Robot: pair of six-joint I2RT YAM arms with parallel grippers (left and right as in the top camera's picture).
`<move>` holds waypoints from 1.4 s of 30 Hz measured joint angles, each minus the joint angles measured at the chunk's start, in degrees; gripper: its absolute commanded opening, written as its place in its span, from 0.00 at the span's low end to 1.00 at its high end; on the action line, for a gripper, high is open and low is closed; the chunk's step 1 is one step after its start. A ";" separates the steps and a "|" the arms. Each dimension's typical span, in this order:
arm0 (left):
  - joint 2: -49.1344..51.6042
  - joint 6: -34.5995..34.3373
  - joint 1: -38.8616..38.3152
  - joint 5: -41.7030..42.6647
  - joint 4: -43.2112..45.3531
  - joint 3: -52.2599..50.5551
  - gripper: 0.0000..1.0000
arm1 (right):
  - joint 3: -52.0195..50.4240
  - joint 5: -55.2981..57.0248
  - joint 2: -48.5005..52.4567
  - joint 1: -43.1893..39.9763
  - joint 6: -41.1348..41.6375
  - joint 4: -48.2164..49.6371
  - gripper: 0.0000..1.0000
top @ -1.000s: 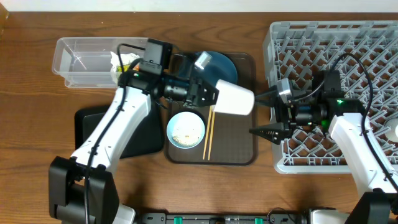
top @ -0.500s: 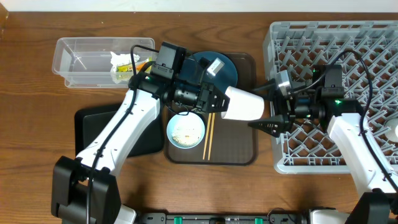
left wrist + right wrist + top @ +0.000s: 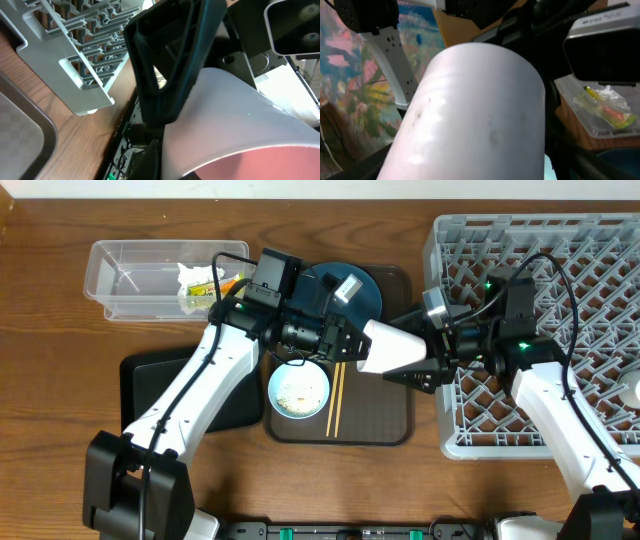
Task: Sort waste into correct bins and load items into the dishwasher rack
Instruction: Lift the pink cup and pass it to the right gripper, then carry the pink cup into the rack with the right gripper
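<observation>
My left gripper (image 3: pixel 352 346) is shut on a white cup (image 3: pixel 392 348), held sideways above the brown tray's right part. My right gripper (image 3: pixel 414 352) is open, its fingers straddling the cup's far end; I cannot tell if they touch it. The cup fills the left wrist view (image 3: pixel 240 115) and the right wrist view (image 3: pixel 475 110). The blue plate (image 3: pixel 362 292), the light-blue bowl (image 3: pixel 299 389) with pale crumbs and the chopsticks (image 3: pixel 338 395) lie on the tray. The clear tub (image 3: pixel 130 280) holds tissue and wrapper (image 3: pixel 198 278). The grey rack (image 3: pixel 580 260) stands right.
The brown serving tray (image 3: pixel 385 425) sits mid-table. The black tray (image 3: pixel 232 398) lies left of it, partly under my left arm. A white object (image 3: pixel 634 392) shows in the rack at the frame's right edge. The rack's corner (image 3: pixel 85 55) shows in the left wrist view.
My left gripper carried the cup rightward towards the rack. My right gripper moved left and its open fingers now reach around the cup's end.
</observation>
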 measured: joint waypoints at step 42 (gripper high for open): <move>-4.42 7.48 8.02 -29.86 -21.75 -0.17 0.71 | -0.42 10.54 0.09 -4.61 20.06 1.53 0.10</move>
